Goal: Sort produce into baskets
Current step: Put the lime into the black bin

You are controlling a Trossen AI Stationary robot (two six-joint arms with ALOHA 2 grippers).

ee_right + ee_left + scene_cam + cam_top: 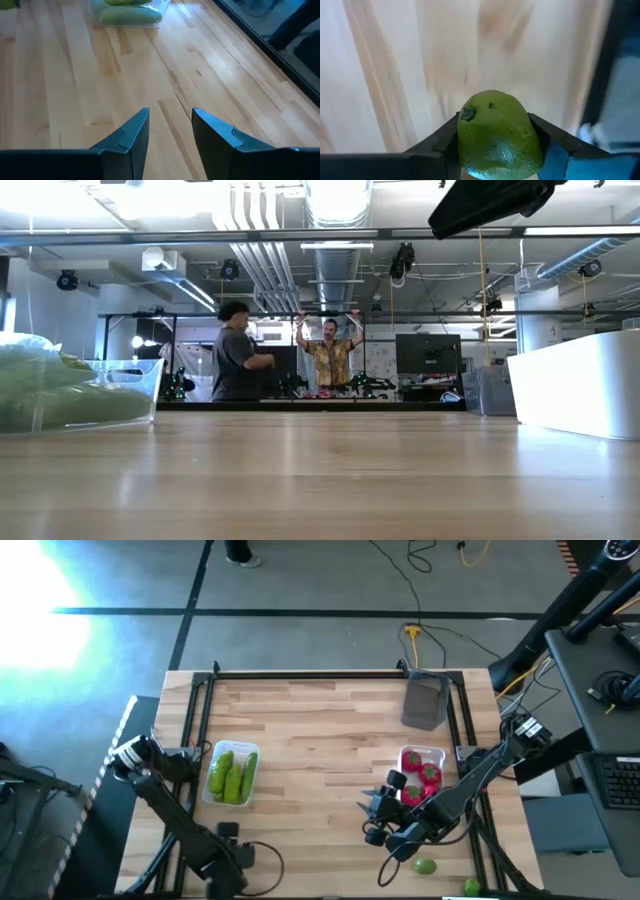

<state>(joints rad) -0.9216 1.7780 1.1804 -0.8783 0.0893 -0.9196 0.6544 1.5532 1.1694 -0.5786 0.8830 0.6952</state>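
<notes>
Two people (237, 350) stand beyond the table's (320, 730) far edge; yellow cable (413, 637) lies on the floor.

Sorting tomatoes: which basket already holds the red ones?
The white basket on the right, holding tomatoes; the left basket holds cucumbers, the grey basket sits at the far edge.

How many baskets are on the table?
3: cucumber basket at left, tomato basket at right, grey basket near the far edge. None seems hidden.

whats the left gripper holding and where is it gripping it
A green lime, pinched across its two opposite sides by the left gripper.
</notes>
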